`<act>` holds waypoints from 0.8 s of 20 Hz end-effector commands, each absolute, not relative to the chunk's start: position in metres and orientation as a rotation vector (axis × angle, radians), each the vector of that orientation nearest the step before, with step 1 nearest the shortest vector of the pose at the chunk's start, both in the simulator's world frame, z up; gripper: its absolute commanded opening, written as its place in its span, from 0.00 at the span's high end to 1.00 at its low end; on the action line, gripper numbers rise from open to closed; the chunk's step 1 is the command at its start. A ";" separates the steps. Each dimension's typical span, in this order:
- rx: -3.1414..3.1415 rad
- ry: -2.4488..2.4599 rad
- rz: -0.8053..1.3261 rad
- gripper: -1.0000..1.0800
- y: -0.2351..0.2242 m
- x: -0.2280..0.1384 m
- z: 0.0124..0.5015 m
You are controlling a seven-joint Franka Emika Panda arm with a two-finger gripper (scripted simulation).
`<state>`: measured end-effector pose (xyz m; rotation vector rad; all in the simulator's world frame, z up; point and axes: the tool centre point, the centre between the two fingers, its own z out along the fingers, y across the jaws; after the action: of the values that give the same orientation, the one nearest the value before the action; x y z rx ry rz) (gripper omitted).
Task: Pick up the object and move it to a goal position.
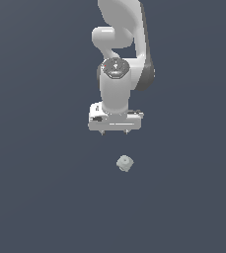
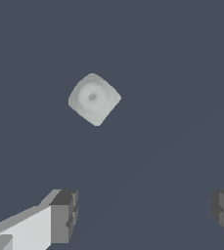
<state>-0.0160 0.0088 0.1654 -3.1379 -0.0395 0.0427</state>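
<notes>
We hover with the claw (image 1: 114, 132) spread wide and empty; the object (image 1: 125, 163) lies at its 11 o'clock in the wrist view, so next we align and descend

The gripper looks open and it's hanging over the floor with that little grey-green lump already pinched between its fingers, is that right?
Not quite. The gripper is open and hangs over the floor, but it holds nothing. The wrist view shows the lump lying apart from the fingers, with bare floor in the gap between them. The exterior view also shows the lump lying clear of the gripper.
</notes>
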 end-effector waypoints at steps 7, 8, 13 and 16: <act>-3.145 -0.127 0.072 0.04 0.021 -0.021 0.160; -3.146 -0.146 0.078 0.04 0.023 -0.022 0.159; -3.147 -0.167 0.086 0.04 0.026 -0.023 0.157; -3.147 -0.168 0.086 0.04 0.026 -0.023 0.158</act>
<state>-0.0231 0.0262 0.1575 -3.1471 -0.1671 0.0855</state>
